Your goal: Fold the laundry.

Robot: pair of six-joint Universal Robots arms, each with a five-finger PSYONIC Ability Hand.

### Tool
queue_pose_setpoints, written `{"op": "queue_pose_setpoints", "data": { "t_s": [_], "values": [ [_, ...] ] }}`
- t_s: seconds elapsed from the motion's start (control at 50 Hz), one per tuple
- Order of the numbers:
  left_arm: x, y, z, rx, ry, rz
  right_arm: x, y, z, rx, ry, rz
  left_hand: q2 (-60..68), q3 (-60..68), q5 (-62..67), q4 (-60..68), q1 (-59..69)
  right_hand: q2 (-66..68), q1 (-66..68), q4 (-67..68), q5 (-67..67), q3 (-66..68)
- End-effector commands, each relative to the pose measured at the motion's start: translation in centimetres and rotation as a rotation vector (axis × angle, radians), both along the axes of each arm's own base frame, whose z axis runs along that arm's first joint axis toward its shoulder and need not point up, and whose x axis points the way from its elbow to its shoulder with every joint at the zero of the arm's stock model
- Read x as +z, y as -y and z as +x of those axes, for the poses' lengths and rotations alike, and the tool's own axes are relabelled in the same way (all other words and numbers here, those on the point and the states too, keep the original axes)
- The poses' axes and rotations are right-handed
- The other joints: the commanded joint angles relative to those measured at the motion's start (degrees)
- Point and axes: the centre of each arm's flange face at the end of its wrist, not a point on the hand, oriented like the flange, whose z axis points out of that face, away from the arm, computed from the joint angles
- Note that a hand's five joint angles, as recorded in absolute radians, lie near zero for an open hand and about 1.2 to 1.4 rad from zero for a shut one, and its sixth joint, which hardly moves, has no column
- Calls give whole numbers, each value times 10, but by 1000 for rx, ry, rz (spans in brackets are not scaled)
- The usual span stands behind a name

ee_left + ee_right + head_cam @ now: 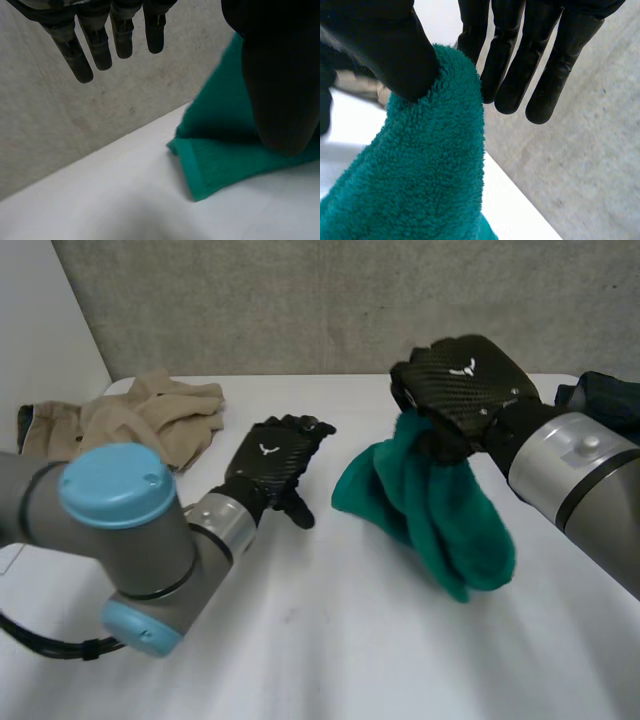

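Note:
A green fleecy towel (440, 505) hangs bunched from my right hand (462, 388), lifted above the table with its lower part drooping. In the right wrist view the thumb (385, 50) pinches the towel (425, 180) against the straight fingers (510, 55). My left hand (272, 462) is over the table to the left of the towel, apart from it, fingers straight and holding nothing. In the left wrist view its fingers (100, 35) spread free, and a corner of the green towel (220, 160) hangs above the table beyond its thumb (280, 85).
A heap of beige laundry (140, 418) lies at the far left of the white table (330, 640). A dark garment (605, 400) sits at the far right behind my right arm. A grey wall stands behind the table.

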Motion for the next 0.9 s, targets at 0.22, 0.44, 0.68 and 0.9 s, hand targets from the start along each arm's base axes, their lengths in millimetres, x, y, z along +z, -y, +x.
{"op": "queue_pose_setpoints", "data": {
  "t_s": [0.22,0.44,0.68,0.9],
  "values": [
    [-55,-10,-58,-240,-57,109,13,-41,4,106,18,108,181,175,180,181,186,124,233,119,141,123],
    [23,24,-38,-22,-136,-95,21,-6,-23,-35,16,51,673,668,672,673,678,124,233,119,141,123],
    [79,0,2,107,54,-350,-13,61,-24,-136,-37,66,673,668,672,673,678,124,233,119,141,123],
    [29,36,-14,123,209,-378,-59,122,6,-217,8,-83,673,668,672,673,678,124,233,119,141,123]
  ]
}}
